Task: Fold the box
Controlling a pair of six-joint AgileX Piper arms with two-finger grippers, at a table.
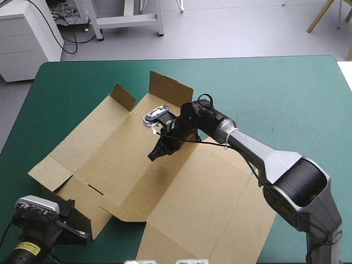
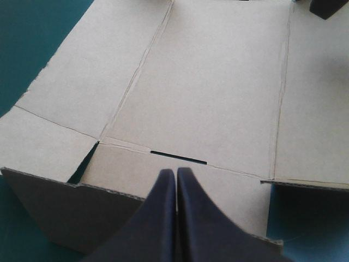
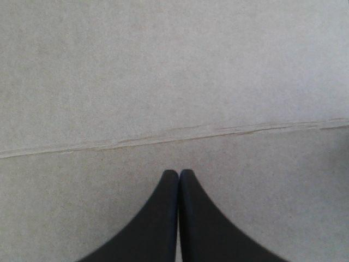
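Over the brown box (image 1: 165, 209), right end effector (image 3: 178, 173) pressed together, left end effector (image 2: 176, 172) likewise, neither pinching it

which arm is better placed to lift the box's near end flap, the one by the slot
Left, probably. The left gripper, shut, sits over that flap of the box, the slot just ahead of its tips. The right gripper, also shut, is farther off, by a crease mid-box.

Beyond the table's (image 1: 286, 93) far edge lies a pale grey floor (image 1: 236, 33), evenly lit. A white cabinet (image 1: 27, 38) stands at the far left, with black cables (image 1: 67, 14) beside it. A white frame (image 1: 129, 21) rests near the middle, and wooden legs (image 1: 323, 14) show at the far right.
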